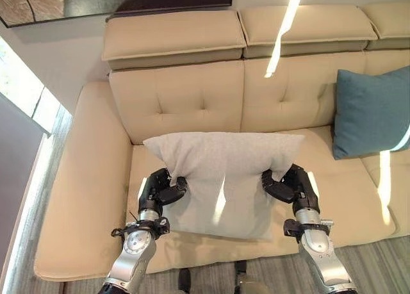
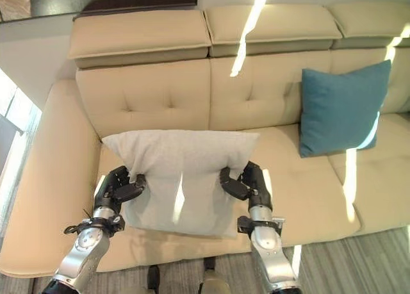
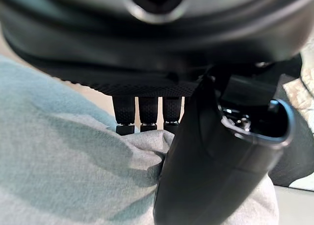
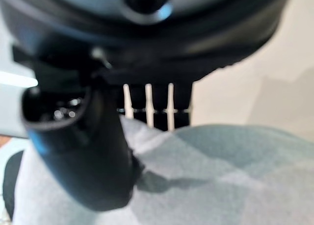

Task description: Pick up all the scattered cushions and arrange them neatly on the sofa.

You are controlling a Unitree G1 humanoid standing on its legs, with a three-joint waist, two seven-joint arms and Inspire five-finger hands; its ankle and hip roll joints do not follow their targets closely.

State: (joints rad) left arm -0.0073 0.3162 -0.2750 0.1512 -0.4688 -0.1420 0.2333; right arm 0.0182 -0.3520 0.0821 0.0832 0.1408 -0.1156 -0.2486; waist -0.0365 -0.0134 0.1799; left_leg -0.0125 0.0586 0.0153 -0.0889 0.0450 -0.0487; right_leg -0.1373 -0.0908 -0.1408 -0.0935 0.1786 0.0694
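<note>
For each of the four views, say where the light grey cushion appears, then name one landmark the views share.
Left eye view: grey cushion at centre, on the beige sofa.
Right eye view: left of centre.
Left wrist view: beneath the left hand.
Right wrist view: beneath the right hand.
Shared landmark: the beige sofa.

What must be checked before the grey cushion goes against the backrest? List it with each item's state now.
1. Left robot hand grips the grey cushion: ok, thumb and fingers pinch its left edge.
2. Right robot hand grips the cushion: ok, thumb and fingers pinch its right edge.
3. Cushion held level: ok, top edge roughly horizontal between the hands.
4. Target spot free: ok, the backrest behind the cushion is bare.
5. Teal cushion out of the way: ok, it leans against the backrest well to the right, apart from the grey one.
6. Cushion lifted off the sofa seat: cannot tell, its lower edge may rest on it.
</note>
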